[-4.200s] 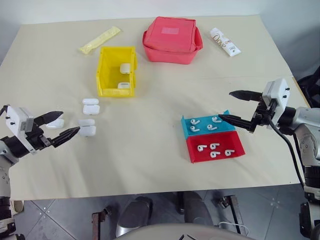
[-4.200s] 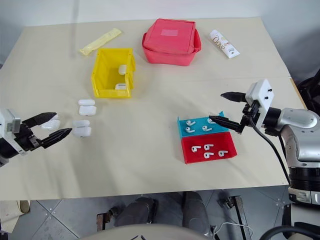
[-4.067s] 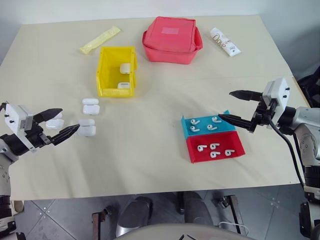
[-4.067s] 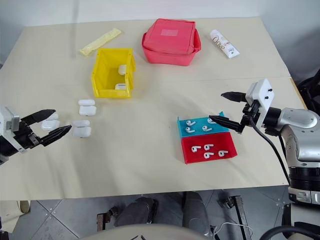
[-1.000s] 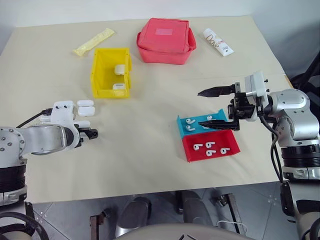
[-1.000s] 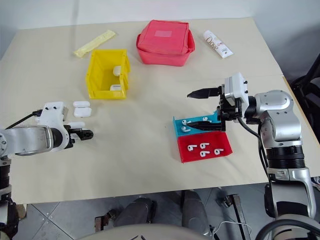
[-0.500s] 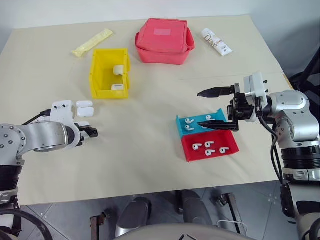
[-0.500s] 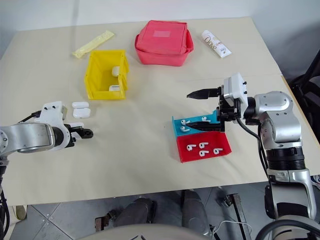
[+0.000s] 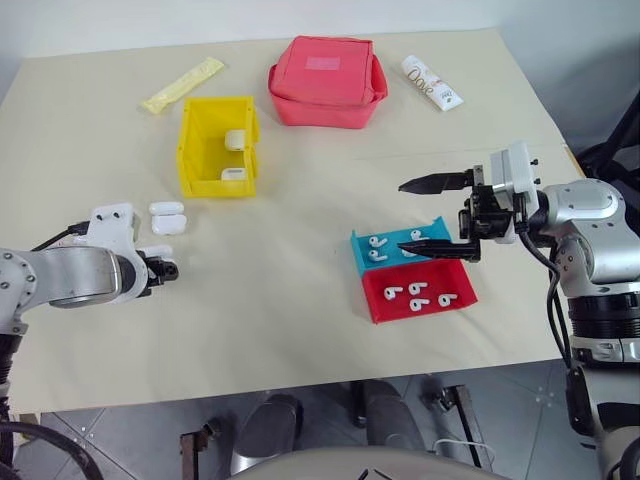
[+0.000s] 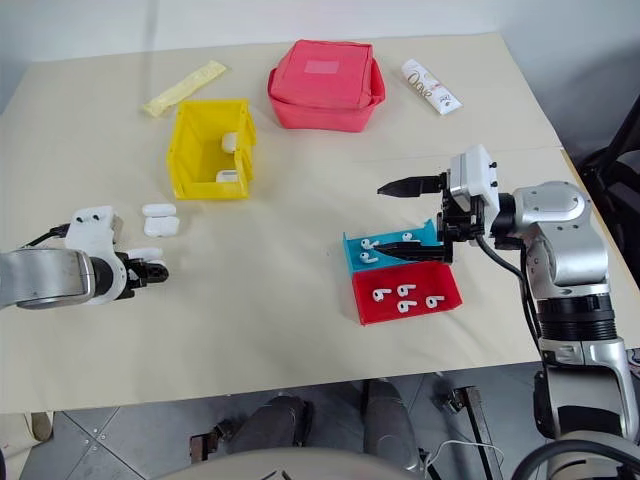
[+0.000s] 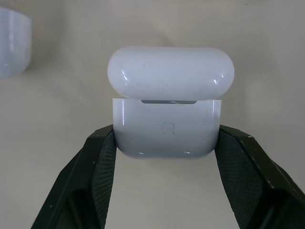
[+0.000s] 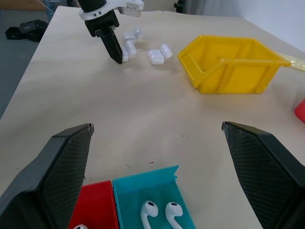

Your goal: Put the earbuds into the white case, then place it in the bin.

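Left pincer [image 11: 164, 143] is clamped on the white case [image 11: 167, 125], lid ajar, low over the bench [image 9: 300, 300], well short of the yellow bin [image 9: 192, 160]. Right pincer [image 9: 432, 213] hangs spread wide above the earbuds [image 9: 379, 243] in the blue tray [image 9: 362, 258].

Beige tabletop [image 9: 300, 290], red fabric pouch [image 9: 326, 80] at the far edge, white printed tube [image 9: 432, 82] beside it, pale yellow sachet [image 9: 183, 84] at far left, blue tray [image 9: 400, 248] touching red tray [image 9: 420, 293]
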You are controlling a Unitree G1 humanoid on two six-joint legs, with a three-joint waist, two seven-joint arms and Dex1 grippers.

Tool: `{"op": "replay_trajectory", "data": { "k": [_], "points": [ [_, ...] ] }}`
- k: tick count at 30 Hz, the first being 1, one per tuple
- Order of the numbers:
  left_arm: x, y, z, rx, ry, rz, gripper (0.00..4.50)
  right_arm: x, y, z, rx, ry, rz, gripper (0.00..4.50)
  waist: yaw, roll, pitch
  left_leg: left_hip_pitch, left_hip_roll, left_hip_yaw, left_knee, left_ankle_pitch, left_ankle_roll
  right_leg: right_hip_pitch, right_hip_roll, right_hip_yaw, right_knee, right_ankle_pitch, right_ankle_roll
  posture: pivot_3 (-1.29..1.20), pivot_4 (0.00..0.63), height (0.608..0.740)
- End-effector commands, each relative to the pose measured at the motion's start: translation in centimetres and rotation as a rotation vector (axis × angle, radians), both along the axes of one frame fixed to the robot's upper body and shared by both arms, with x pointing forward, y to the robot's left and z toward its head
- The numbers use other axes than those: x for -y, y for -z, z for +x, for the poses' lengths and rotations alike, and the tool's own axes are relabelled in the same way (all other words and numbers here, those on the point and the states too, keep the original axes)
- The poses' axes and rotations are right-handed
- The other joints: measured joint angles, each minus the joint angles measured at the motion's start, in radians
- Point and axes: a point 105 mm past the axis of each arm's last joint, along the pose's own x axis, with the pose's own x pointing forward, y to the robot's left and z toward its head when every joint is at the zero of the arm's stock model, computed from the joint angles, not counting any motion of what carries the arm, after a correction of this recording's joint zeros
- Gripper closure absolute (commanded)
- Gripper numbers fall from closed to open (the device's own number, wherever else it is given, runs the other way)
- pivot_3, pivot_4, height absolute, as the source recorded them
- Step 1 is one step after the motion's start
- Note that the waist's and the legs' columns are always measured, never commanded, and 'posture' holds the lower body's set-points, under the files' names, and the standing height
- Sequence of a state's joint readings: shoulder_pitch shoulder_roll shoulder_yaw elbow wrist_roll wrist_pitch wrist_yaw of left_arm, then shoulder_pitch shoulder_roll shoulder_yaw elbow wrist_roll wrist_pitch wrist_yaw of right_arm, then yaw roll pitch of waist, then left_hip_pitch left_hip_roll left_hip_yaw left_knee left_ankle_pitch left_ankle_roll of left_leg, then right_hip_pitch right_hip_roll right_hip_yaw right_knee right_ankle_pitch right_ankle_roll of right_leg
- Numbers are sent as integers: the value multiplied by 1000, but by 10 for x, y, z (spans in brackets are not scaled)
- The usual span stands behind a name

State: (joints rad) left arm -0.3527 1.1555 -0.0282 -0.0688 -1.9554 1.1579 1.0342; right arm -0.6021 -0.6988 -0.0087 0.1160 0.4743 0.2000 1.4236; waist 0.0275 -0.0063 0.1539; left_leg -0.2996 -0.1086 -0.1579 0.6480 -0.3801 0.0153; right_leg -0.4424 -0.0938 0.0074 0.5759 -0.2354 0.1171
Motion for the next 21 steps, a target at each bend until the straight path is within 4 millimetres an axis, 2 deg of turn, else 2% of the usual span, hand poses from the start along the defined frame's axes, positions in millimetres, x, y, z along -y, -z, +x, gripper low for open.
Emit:
{"op": "replay_trajectory", "data": {
  "k": [1,5,7,9,14,18,19,21],
  "points": [
    [0,-11,-1,27,70,36,1756,5,-14,-4,52,10,10,0,1,0,0,0,0,0,0,0,0,0,0,0,0,0,0,0,150,740],
    [20,-29,4,160,308,96,1756,8,-17,-4,54,26,7,0,2,0,0,-1,-1,0,0,0,0,0,0,0,0,0,0,0,150,740],
    [47,-34,3,262,517,106,1756,10,-19,-4,60,47,7,0,0,0,0,-1,-1,0,0,0,1,0,0,0,-1,0,0,0,150,740],
    [72,-40,3,381,666,31,1756,12,-20,-6,54,71,11,0,1,0,0,-2,0,1,0,0,0,-1,-1,0,-1,0,0,0,150,740],
    [113,-56,5,703,970,-137,1756,16,-7,-6,-13,187,-28,0,1,0,0,-2,1,2,0,0,0,0,0,-1,-2,0,0,0,150,740],
    [130,-63,0,897,1155,-218,1756,19,-2,-10,-65,264,-38,0,2,1,-1,-3,1,3,0,0,1,0,-1,-1,-4,0,0,0,150,740],
    [135,-69,-2,996,1199,-269,1756,19,-1,-12,-61,289,-39,0,3,0,-1,-3,1,3,1,0,1,0,-1,-1,-4,1,0,0,150,740],
    [143,-68,-2,1124,1272,-332,1756,24,3,-18,-81,366,-57,0,10,2,-3,-4,1,2,1,0,1,0,-1,-1,-7,2,1,0,150,740]
  ]
}}
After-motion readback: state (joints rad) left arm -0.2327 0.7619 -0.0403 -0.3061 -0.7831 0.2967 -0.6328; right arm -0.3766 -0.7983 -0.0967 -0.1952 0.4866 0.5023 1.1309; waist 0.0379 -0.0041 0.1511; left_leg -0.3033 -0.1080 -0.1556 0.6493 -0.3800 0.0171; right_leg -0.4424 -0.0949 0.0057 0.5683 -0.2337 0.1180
